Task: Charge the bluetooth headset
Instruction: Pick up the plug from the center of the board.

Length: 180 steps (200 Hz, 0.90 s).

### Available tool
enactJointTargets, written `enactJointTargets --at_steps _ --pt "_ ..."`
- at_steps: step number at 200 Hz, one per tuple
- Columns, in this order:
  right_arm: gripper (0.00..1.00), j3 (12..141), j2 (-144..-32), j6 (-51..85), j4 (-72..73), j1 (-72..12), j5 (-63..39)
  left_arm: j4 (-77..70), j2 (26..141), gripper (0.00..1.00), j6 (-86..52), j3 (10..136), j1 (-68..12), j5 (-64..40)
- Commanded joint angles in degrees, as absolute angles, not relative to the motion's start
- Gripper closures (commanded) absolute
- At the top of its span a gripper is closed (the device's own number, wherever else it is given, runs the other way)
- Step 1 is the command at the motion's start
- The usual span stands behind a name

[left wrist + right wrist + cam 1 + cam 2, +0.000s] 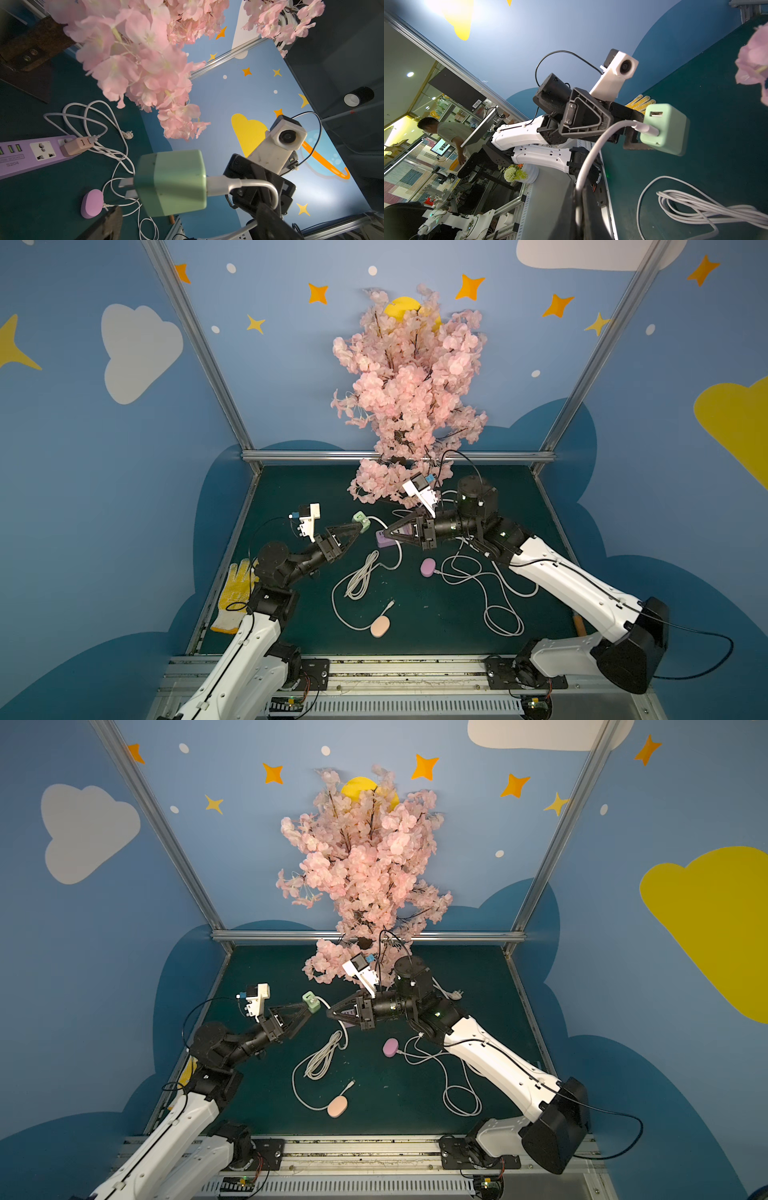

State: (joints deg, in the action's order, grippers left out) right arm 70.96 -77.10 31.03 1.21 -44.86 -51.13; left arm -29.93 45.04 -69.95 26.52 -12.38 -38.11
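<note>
Left claw [358, 529] (wide) around green charger [172, 182]

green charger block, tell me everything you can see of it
The green charger is a rounded cube of matte, mint plastic with a darker band at the end bearing two flat metal prongs. The opposite face has two USB ports: one empty port, one taking a white cable. It is held off the table, lying sideways, in the grip of the left tool. The right tool grips the cable close by. The prongs are bare, plugged into nothing.
</note>
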Motion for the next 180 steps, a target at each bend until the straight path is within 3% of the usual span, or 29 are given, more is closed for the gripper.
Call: enactJointTargets --at_steps 1,70,110,135,180 --pt "1.0 72.0 -75.8 33.5 7.2 -44.7 -53.1 -32.9 46.3 0.0 -69.7 29.1 -12.2 -39.5" --pt "1.0 72.5 -76.1 37.1 9.2 -44.7 -53.5 -39.5 52.1 0.0 -72.4 35.0 -12.2 -40.6" --pt "1.0 72.4 -76.4 38.7 11.7 -44.5 -52.9 -42.8 52.0 0.06 -75.1 35.6 -12.2 -41.0" --pt "1.0 72.2 -76.5 40.8 15.1 -44.4 -53.6 -42.4 51.7 0.0 -74.6 35.5 -12.2 -40.5" --pt "1.0 72.0 -75.6 42.3 17.8 -43.8 -54.5 -43.5 52.7 0.0 -75.1 34.2 -12.2 -40.4"
